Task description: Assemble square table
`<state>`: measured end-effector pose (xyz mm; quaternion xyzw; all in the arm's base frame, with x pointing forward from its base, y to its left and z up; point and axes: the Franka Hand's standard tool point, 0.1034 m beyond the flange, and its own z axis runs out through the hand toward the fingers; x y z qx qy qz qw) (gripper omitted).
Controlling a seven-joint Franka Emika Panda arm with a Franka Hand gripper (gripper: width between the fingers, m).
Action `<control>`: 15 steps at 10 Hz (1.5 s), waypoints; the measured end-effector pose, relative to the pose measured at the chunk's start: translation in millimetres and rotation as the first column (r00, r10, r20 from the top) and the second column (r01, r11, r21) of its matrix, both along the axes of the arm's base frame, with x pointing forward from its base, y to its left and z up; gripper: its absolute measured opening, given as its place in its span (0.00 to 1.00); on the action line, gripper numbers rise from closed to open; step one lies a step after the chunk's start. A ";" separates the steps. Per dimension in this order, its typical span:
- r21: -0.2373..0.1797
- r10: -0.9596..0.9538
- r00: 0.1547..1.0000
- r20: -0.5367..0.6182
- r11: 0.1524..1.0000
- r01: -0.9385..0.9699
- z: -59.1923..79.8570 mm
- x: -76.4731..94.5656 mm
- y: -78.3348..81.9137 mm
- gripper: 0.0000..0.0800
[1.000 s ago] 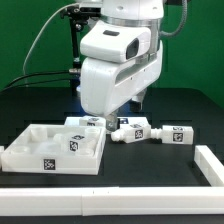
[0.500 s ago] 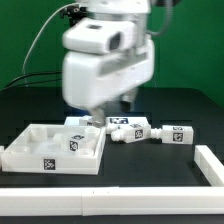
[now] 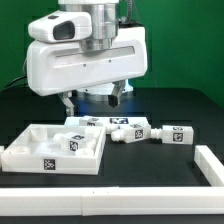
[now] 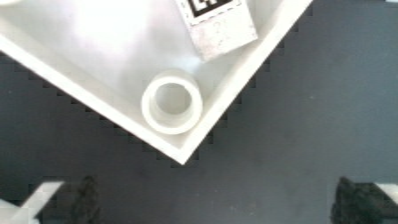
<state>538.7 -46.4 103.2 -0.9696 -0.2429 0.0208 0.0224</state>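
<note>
Quick note on where my square table build stood. My tool [image 3: 93, 99] hung up in the air above the worktop [image 3: 185, 105], over the far edge of the table top [image 3: 40, 150] and clear of every part. Its two fingers [image 4: 64, 200] were spread wide with only bare worktop between them, so it had hold of nothing.

The table top was lying flat on the exterior view's left side of the worktop with its raised corner sockets facing up. In the wrist view I was looking straight down on one corner of it [image 4: 125, 60], with the round socket [image 4: 173, 103] sitting right in that corner and part of a black-and-white tag [image 4: 214, 8] further along the edge. That corner sat well apart from both fingertips.

The legs [image 3: 176, 136] were lying on their sides in a loose row. The row started with a leg lying inside the table top and ran off toward the exterior view's right. I couldn't tell if the next leg actually touched the top. The long white rail [image 3: 120, 187] ran along the front edge of the worktop.
</note>
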 end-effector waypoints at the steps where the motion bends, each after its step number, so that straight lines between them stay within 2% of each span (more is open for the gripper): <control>1: 0.001 -0.078 0.997 -0.003 0.997 0.078 -1.3 -0.4 -1.6 0.81; 3: 0.016 -0.315 0.949 0.023 0.949 0.314 -8.3 -4.8 -40.2 0.81; 4: 0.013 -0.351 0.936 0.020 0.936 0.351 -8.9 -8.4 -52.7 0.81; 5: 0.045 -0.439 0.899 0.003 0.898 0.438 -8.9 -10.0 -56.8 0.81; 7: 0.042 -0.483 0.876 -0.001 0.875 0.483 -9.8 -9.6 -53.7 0.81; 8: 0.038 -0.492 0.871 -0.004 0.870 0.492 -11.7 -11.2 -58.8 0.81; 10: 0.002 -0.548 0.836 -0.002 0.836 0.548 -29.1 -27.3 -96.5 0.81; 11: -0.015 -0.542 0.840 0.014 0.840 0.543 -43.5 -36.3 -112.2 0.81; 12: -0.014 -0.509 0.860 0.037 0.860 0.509 -51.3 -37.1 -120.1 0.81; 15: -0.015 -0.520 0.854 0.028 0.854 0.520 -53.4 -38.8 -118.6 0.81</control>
